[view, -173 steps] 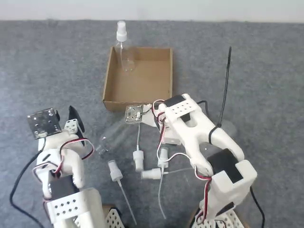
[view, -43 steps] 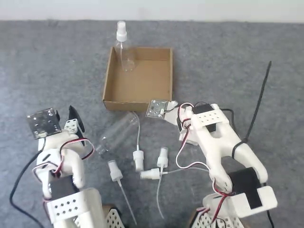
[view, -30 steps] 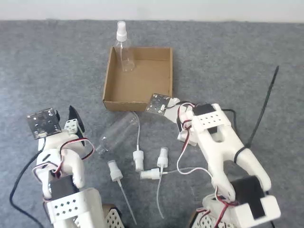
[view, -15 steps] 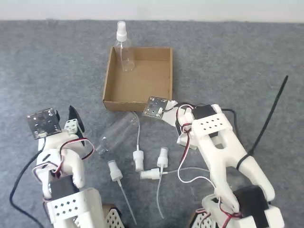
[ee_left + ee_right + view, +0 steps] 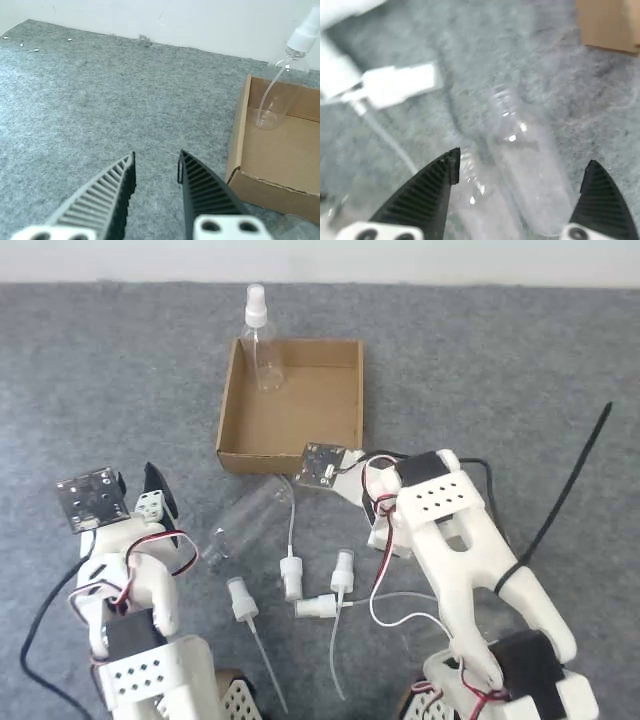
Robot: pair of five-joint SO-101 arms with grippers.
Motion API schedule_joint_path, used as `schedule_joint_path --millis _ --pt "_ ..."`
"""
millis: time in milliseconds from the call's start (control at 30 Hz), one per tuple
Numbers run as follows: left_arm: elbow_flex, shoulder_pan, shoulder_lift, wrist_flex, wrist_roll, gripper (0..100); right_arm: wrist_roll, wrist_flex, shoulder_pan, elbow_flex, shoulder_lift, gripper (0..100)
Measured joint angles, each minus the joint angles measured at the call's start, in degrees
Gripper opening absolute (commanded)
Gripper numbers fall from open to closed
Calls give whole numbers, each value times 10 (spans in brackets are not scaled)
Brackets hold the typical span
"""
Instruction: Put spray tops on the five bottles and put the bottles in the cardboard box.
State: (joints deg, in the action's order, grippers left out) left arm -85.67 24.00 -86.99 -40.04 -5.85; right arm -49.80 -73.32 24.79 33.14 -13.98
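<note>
Done: one capped bottle (image 5: 262, 350) standing in cardboard box (image 5: 300, 425), 11 o'clock corner.
Outstanding: four spray tops (image 5: 291, 575) loose at box's 6 o'clock, uncapped bottle (image 5: 245, 520) lying beside.
Right gripper (image 5: 523, 156) spread wide above bare bottles (image 5: 535, 195), empty.
Left gripper (image 5: 156, 156) parted, empty.

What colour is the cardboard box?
The cardboard box is plain brown; the high view shows it best.

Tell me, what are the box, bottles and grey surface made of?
The box looks like brown cardboard, matte, with raw folded edges. The upright bottle and the lying bottle seem clear plastic, glossy with highlights, though glass is possible. The surface looks like grey felt or carpet, fuzzy, matte.
</note>
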Motion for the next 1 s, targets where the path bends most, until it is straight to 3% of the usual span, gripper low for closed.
schedule_joint_path --millis 467,1000 --pt "0 0 0 0 0 135 -100 -29 0 -5 0 333" --pt "0 0 0 0 0 135 -110 133 -26 86 1 332"
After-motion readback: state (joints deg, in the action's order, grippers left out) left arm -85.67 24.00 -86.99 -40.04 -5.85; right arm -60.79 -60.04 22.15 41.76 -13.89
